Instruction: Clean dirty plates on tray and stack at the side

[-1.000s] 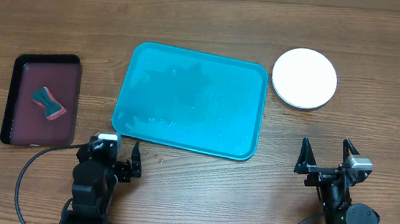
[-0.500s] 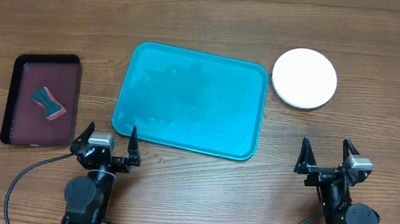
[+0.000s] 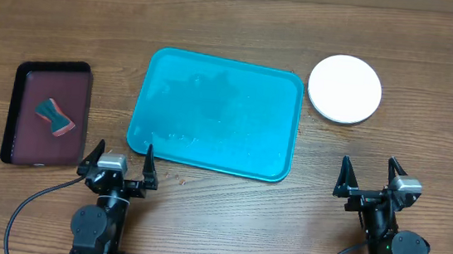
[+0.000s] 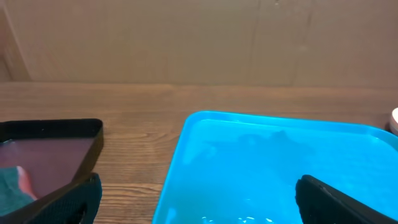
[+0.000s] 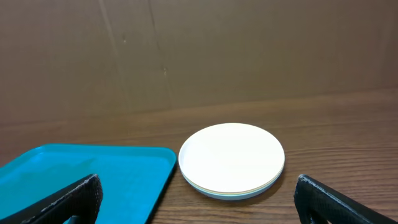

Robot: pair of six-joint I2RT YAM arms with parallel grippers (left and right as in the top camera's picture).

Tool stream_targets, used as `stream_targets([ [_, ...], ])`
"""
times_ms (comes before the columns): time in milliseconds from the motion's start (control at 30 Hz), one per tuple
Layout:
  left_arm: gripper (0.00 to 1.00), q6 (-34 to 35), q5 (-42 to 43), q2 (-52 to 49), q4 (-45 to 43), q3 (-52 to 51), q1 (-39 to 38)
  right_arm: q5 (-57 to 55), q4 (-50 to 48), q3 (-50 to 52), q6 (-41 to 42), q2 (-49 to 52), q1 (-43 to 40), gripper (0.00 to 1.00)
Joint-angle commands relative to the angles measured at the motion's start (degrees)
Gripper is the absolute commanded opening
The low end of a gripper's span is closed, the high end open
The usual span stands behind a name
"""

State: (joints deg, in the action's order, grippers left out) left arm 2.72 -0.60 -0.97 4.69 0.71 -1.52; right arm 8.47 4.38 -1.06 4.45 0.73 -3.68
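Left gripper (image 3: 123, 148), right gripper (image 3: 368, 163): black, pointed fingers (image 3: 149, 156); silver wrist blocks (image 3: 112, 162); black cable (image 3: 34, 194).

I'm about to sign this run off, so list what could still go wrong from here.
1. Only the top white plate shows its face; smears on the plates under it may remain unseen.
2. The tray looks streaked, and small specks lie on the table by its near edge, so mess may be left.

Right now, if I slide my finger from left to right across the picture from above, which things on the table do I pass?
dark maroon tray (a sponge lies in it) → teal tray → stack of plates, white one on top
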Motion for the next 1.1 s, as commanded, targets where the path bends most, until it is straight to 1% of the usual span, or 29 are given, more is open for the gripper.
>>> stream_targets([
  [0, 1.0, -1.49, 0.87, 0.79, -0.17, -0.44, 0.94, -0.76, -0.24, 0.61, 0.02, -0.57, -0.15, 1.0],
  [1067, 1.0, -1.53, -1.33, 0.79, -0.2, -0.46, 1.2, -0.76, -0.24, 0.61, 0.02, -0.57, -0.15, 1.0],
])
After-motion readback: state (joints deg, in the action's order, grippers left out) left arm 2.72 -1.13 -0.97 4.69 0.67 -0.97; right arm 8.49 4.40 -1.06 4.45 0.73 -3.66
